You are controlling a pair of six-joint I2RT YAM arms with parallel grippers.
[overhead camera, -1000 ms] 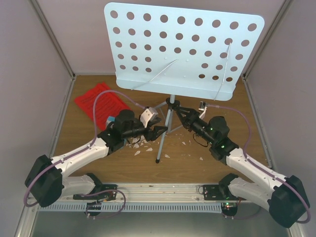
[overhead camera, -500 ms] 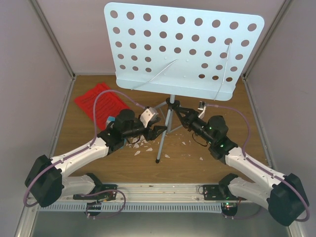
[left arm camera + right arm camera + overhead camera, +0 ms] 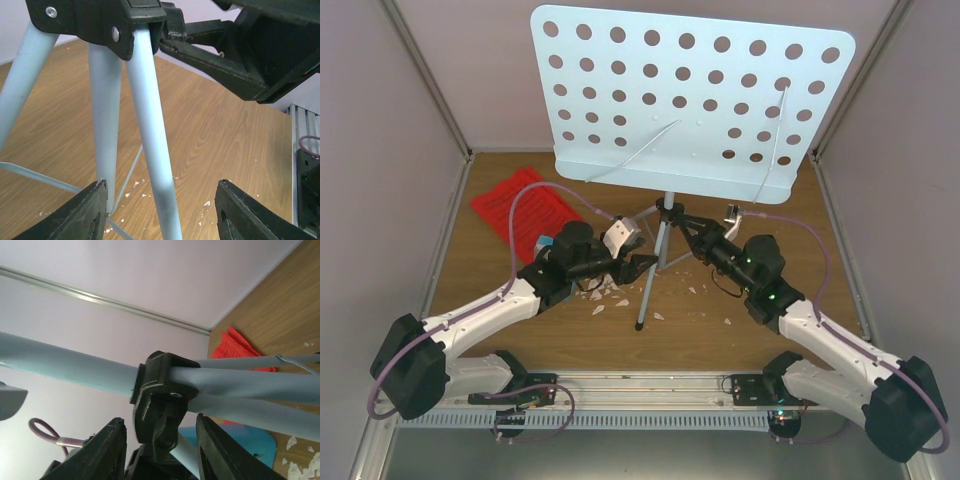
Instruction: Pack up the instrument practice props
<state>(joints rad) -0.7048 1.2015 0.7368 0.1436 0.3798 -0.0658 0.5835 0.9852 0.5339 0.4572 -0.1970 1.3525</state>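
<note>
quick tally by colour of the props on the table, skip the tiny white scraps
pale blue: 1, music stand
red: 1, folded cloth or bag
blue: 1, round-cornered object, mostly hidden
total: 3

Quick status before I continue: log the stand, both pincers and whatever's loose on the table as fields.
stand: pale-blue music stand with hole-punched plate, upright, tripod legs spread
left pincer: open, straddling one pale-blue tripod leg
right pincer: straddling the black leg hub; clamped or not, cannot tell
loose: red folded cloth or bag on wooden table, far left
debris: small white scraps scattered by the stand's feet
</note>
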